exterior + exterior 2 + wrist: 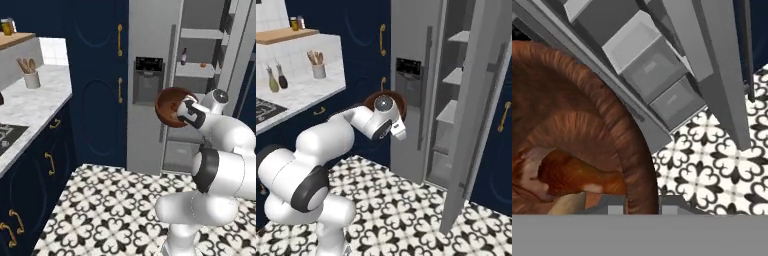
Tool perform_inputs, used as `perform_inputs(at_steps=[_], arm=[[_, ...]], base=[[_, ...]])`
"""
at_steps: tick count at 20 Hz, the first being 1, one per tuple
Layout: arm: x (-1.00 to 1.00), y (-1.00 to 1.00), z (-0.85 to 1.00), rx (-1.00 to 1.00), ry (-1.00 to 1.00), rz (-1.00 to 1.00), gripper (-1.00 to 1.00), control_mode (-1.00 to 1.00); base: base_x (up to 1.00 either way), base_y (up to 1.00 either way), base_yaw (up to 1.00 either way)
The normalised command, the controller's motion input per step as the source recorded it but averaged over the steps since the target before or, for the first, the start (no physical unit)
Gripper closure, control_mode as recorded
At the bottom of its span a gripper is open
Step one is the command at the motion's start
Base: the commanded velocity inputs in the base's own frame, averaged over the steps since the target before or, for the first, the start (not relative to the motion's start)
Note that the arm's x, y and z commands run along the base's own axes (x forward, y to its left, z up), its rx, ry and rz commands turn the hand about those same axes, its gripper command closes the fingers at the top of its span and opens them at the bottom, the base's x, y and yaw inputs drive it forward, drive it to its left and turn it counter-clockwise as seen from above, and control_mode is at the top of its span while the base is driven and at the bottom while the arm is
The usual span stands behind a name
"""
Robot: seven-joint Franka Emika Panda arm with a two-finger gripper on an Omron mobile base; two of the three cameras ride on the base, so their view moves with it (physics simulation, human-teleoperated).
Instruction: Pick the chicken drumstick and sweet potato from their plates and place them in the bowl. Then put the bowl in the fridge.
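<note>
My gripper (186, 113) is shut on the rim of the dark reddish-brown bowl (171, 106) and holds it tilted in the air in front of the grey fridge (150, 75). In the hand view the bowl's rim (629, 145) runs between my fingertips (614, 206). Inside lie the reddish-brown chicken drumstick (574, 175) and, just below it, the tan sweet potato (564, 204). From the right base view the bowl (399, 105) peeks out behind my hand. The fridge's right door (476, 115) stands open, showing grey shelves (456, 77). The plates are out of view.
Navy cabinets (95, 85) with gold handles stand left of the fridge. A marble counter (35, 100) with a utensil cup (31, 77) runs along the left. A small bottle (184, 56) and an orange item (203, 64) sit on a fridge shelf. Patterned floor tiles (115, 210) lie below.
</note>
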Motion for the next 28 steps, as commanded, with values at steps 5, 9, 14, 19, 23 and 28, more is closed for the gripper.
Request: perform_inputs(at_steps=[5, 9, 14, 19, 23, 28], arm=[[0.00, 0.00, 0.00, 0.00, 0.00, 0.00, 1.00, 1.00], [0.00, 0.00, 0.00, 0.00, 0.00, 0.00, 1.00, 1.00], [0.00, 0.00, 0.00, 0.00, 0.00, 0.00, 1.00, 1.00], [0.00, 0.00, 0.00, 0.00, 0.00, 0.00, 1.00, 1.00], [0.00, 0.00, 0.00, 0.00, 0.00, 0.00, 1.00, 1.00], [0.00, 0.00, 0.00, 0.00, 0.00, 0.00, 1.00, 1.00]], base=[[0.90, 1.00, -0.54], [0.90, 0.87, -0.57], [0.59, -0.08, -0.36], [0.68, 0.00, -0.01], [0.54, -0.23, -0.08], [0.49, -0.48, -0.07]])
